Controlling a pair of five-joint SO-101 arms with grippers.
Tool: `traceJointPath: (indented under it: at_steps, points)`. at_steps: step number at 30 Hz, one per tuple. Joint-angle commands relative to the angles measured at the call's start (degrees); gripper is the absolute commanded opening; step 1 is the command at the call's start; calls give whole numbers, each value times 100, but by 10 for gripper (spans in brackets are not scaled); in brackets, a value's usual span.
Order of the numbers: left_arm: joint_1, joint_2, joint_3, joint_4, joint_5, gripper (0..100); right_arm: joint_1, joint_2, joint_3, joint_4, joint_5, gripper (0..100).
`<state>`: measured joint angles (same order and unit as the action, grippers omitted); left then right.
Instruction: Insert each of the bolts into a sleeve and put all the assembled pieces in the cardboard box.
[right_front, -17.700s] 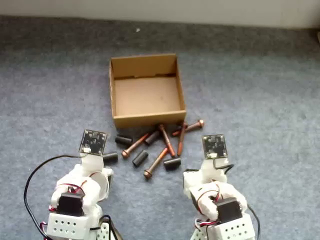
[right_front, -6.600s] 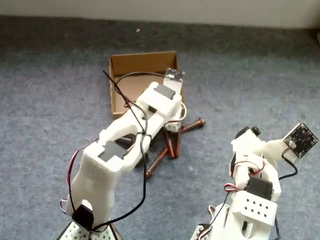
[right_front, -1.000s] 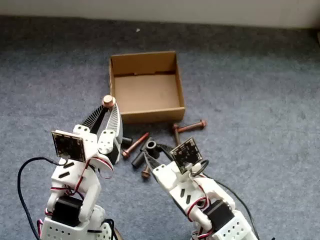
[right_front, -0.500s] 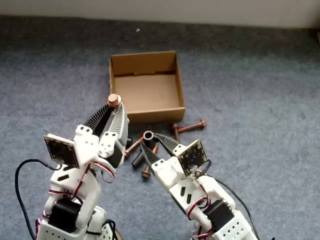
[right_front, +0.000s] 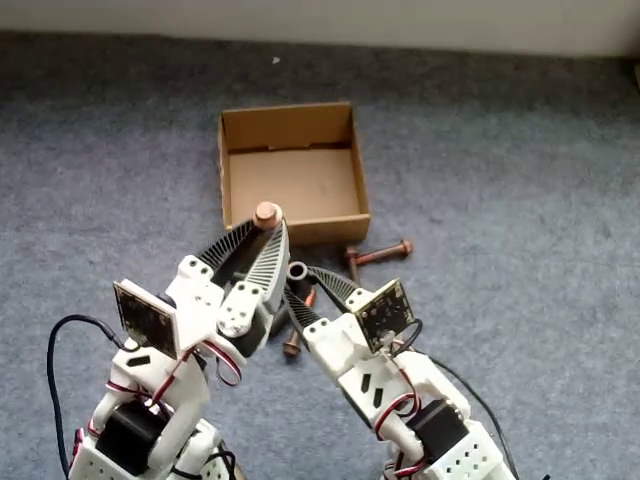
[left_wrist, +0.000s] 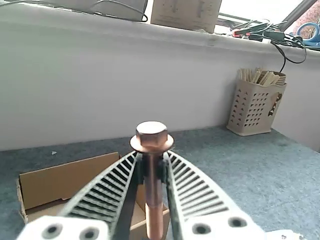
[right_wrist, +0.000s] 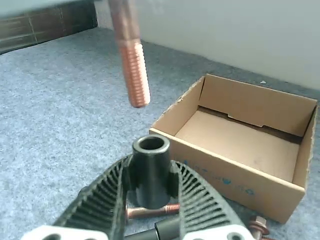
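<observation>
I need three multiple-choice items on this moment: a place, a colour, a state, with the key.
1. The held bolt has its threaded end: A) inside the sleeve B) above the sleeve, apart C) touching its rim.
2. The sleeve is: A) black B) white C) copper.
3. The left gripper is: A) open B) shut on the bolt C) shut on the sleeve.
B: the right wrist view shows a gap. A: black in the right gripper. B: it clamps the shank.
</observation>
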<state>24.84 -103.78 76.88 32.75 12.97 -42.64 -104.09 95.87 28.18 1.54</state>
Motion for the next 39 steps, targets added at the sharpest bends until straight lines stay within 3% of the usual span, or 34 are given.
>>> traceJointPath:
  at_steps: [1,9,39]
  points:
    - [207,-84,-268,0,-97,6,-40,-84,681,-145,44,5]
    - [505,-84,-303,237,-105,6,-40,-84,681,-154,44,5]
    - [470,-75,57,202,-123,7,-48,-84,637,-145,44,5]
